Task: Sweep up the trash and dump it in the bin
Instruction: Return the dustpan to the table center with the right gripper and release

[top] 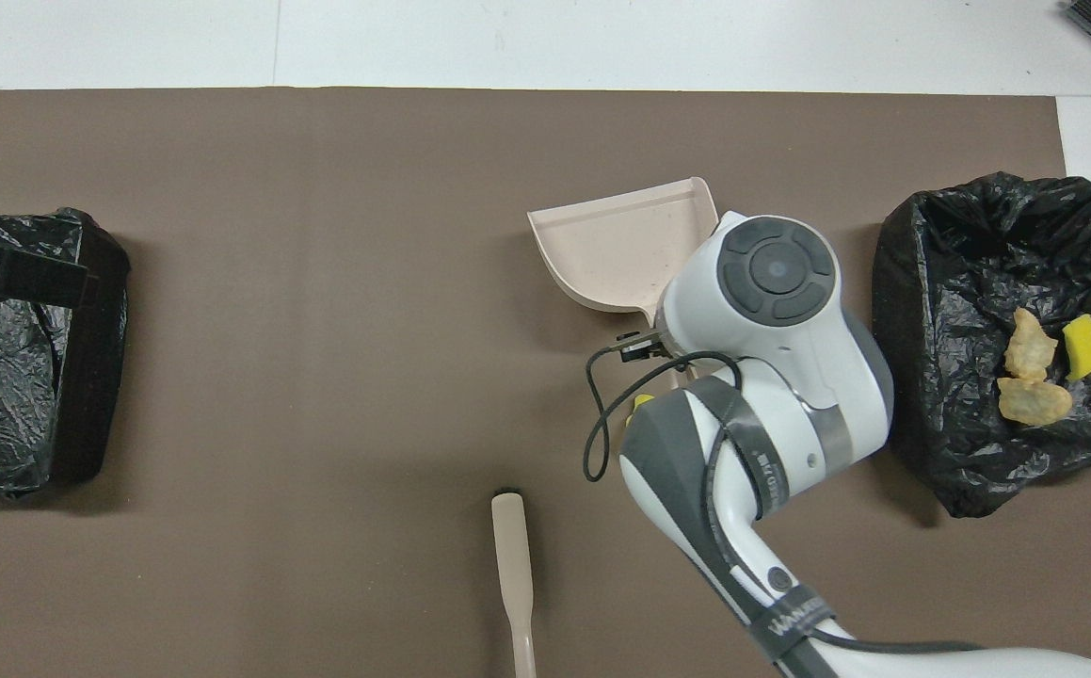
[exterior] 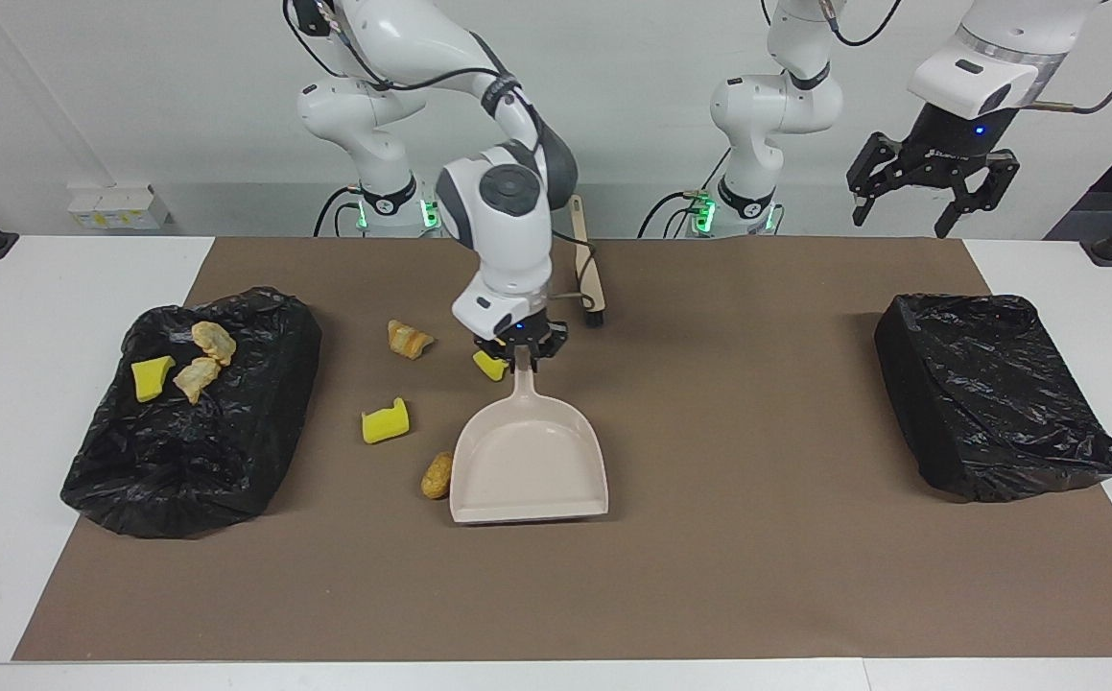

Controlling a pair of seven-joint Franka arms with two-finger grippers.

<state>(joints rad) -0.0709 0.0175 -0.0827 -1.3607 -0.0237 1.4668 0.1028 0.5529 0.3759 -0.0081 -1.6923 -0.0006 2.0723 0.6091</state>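
On the brown mat (exterior: 757,403), bread lump (exterior: 437,475) touches the dustpan (exterior: 529,461).

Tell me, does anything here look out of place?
Yes. Four scraps lie on the brown mat, outside the black-lined bin: two yellow sponge chunks and two tan bread-like lumps, beside the empty beige plastic dustpan.

Three yellow sponge chunks (exterior: 385,421) show, and four tan bread-like lumps (exterior: 409,339). There are two bins lined with black bags (exterior: 997,393), one beige dustpan (exterior: 529,456), one brush (exterior: 586,274), and two arms.
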